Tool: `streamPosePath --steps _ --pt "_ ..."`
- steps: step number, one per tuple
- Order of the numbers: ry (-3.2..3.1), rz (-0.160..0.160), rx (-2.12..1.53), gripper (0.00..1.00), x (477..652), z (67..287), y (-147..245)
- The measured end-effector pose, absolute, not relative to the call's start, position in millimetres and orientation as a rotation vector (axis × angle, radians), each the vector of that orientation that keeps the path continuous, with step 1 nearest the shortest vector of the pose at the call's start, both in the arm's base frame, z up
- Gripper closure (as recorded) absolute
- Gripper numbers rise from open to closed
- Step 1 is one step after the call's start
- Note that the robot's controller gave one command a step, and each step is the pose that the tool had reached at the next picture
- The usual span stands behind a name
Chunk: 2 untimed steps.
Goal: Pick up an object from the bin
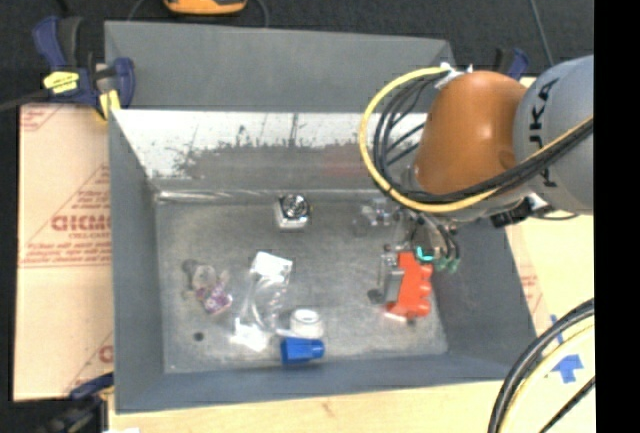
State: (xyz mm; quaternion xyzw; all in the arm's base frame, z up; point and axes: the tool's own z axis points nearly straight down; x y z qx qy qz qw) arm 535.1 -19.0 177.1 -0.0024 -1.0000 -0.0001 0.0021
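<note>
I see my gripper (399, 273) low over the red object (412, 295) at the right of the bin (250, 136), but can't tell whether it's open or closed.

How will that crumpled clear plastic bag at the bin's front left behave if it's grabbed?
The crumpled clear plastic bag looks thin and creased, so it is probably floppy and very light. Its glossy film may slip from a pinch, and a push would likely just slide it.
</note>
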Motion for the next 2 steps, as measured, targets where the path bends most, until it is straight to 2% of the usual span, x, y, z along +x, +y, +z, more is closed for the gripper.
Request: streamPosePath --steps 1,2 --pt "-3.102 0.004 0.486 0.00 514.4 139.4 -81.3" --pt "-2.868 0.004 1.293 0.00 561.0 76.1 -114.4"
